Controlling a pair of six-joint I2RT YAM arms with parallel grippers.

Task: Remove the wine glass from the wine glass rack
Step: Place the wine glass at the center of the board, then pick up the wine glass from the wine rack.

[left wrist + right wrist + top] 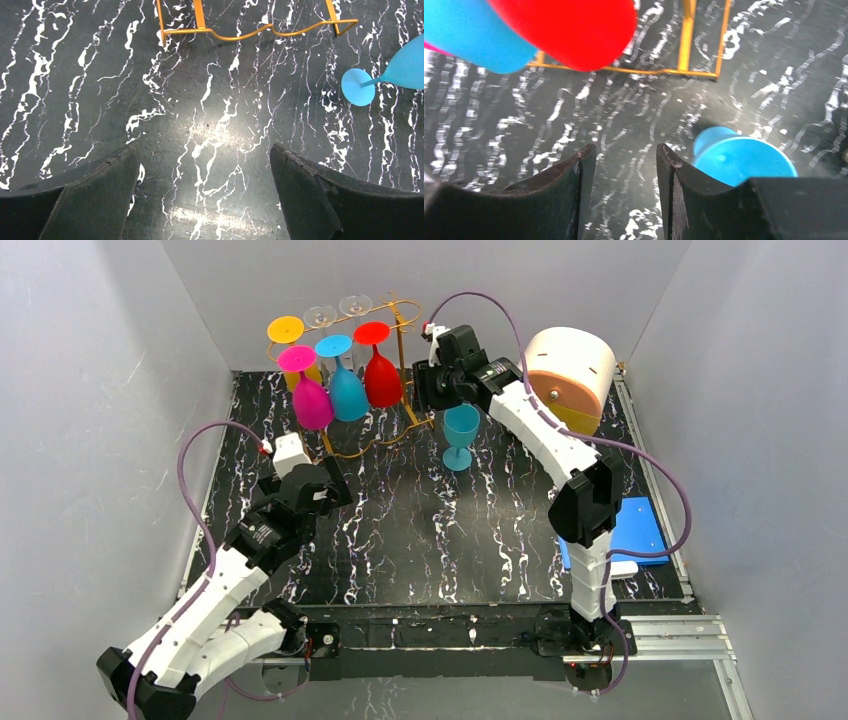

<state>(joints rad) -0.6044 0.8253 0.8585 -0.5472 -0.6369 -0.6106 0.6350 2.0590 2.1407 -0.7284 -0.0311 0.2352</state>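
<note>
Nearest, the left gripper (205, 152) hangs wide open, idle; further out, the right gripper (626, 147) stands parted and empty just beside the light-blue wine glass (461, 430), upright on the table (420, 540) near the wine glass rack (687, 35), seemingly freed

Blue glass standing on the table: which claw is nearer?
Right. The right claw hangs just above the blue glass, beside its rim; the left claw sits well off to its left.
</note>
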